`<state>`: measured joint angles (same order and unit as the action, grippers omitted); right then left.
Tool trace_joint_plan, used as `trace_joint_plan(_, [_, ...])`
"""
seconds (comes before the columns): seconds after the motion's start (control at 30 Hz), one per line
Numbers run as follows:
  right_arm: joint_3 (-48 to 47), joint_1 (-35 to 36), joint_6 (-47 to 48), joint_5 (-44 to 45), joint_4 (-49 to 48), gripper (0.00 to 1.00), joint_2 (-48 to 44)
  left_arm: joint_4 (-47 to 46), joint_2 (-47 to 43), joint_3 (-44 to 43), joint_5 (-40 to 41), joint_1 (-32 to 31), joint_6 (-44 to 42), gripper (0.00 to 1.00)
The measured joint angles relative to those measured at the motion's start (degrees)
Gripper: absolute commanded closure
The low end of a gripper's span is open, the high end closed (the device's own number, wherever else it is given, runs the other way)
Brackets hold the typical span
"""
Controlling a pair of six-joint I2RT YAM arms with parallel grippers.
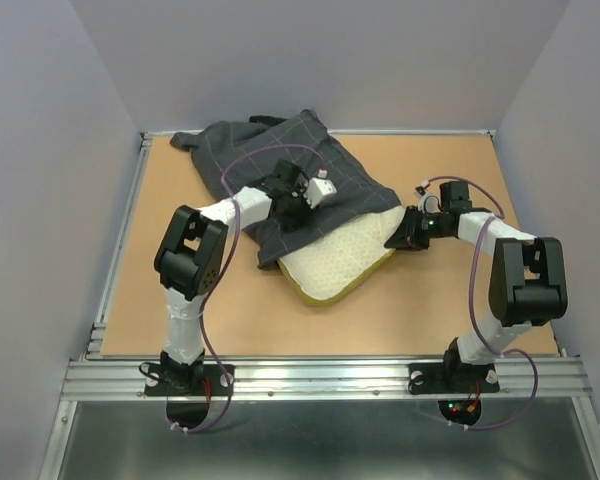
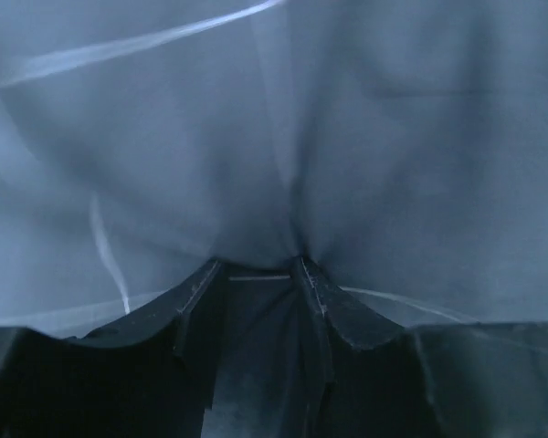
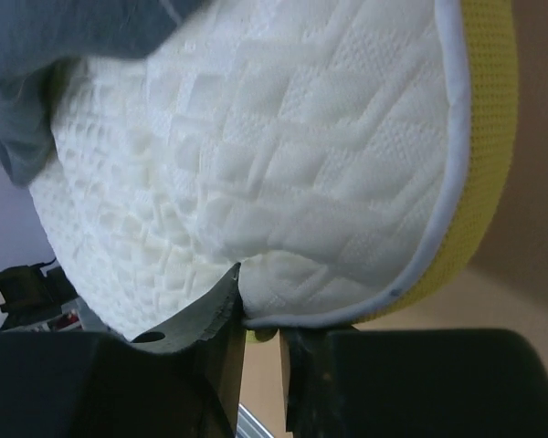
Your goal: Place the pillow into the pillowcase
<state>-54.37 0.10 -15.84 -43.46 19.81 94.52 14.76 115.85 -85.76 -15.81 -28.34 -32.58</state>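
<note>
Nearest, the left arm's base and the right arm's base sit bolted on the aluminium rail at the near edge of the table. Pale grey walls close in the sides and back.

Just beyond, the pillow lies on the tan board between the arms. Its near yellow-banded corner and a patch of white quilting are bare, and the rest is under dark cloth.

The right gripper comes in low from the right at the pillow's right-hand corner. Its wrist view shows its two fingers slightly apart at the piped seam there. The quilted face bulges above them and blocks most of that view.

The left gripper is down on the pillowcase where it covers the pillow. In its wrist view the fingers stand apart, pressed into the checked cloth, with folds puckering toward one tip. Whether they hold a fold I cannot tell.

Farther back, the pillowcase's loose end lies rumpled toward the table's far left corner.
</note>
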Motion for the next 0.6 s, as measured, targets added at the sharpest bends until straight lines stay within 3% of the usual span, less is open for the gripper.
trace_joint_plan(0.17, [-0.31, -3.26, 4.26, 1.66, 5.99, 0.56, 0.0, 1.46, -8.13, 9.33, -4.02, -8.9, 0.35, 0.45])
trace_joint_plan(0.23, [-1.05, -4.26, 5.35, 2.32, 7.15, 0.51, 0.02, 3.23, -10.8, 9.35, -8.31, -11.98, 2.62, 0.4])
trace_joint_plan(0.3, [-1.75, -4.31, 5.86, 2.16, 7.3, 0.37, 0.02, 4.52, -11.82, 8.22, -12.15, -14.12, 4.68, 0.35])
trace_joint_plan(0.37, [-1.86, -4.15, 6.21, 1.44, 7.26, 0.23, 0.02, 6.1, -11.32, 4.35, -13.77, -13.92, 8.13, 0.3])
trace_joint_plan(0.6, [-1.86, -4.11, 6.58, 0.68, 8.26, 0.16, 0.02, 3.69, 0.22, -22.82, -0.81, -4.46, 18.16, 0.28])
